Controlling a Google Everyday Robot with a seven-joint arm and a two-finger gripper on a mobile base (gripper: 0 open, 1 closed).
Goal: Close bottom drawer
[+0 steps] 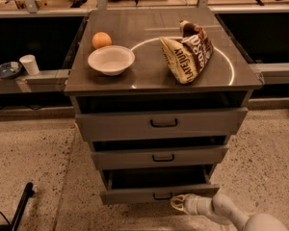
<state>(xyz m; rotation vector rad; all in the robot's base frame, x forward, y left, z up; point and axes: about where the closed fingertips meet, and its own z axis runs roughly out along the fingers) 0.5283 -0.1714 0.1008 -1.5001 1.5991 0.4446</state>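
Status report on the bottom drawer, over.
Gripper low right, at bottom drawer front, beside handle. Drawer pulled out, not yet closed. Inside dark, no obstruction seen.

Bottom drawer (135,195) is matt metal (glossy plastic gripper (178,204) at its front).

"LATE JULY" is read on the crumpled bag (185,57) atop the desk (135,28). Nothing legible is noted on the end effector (179,204), low beside the bottom drawer (130,195).

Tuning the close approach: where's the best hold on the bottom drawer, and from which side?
The black loop handle centred on the bottom drawer front, from straight ahead. The drawer juts out, its flat front facing the gripper, which sits just beside the handle.
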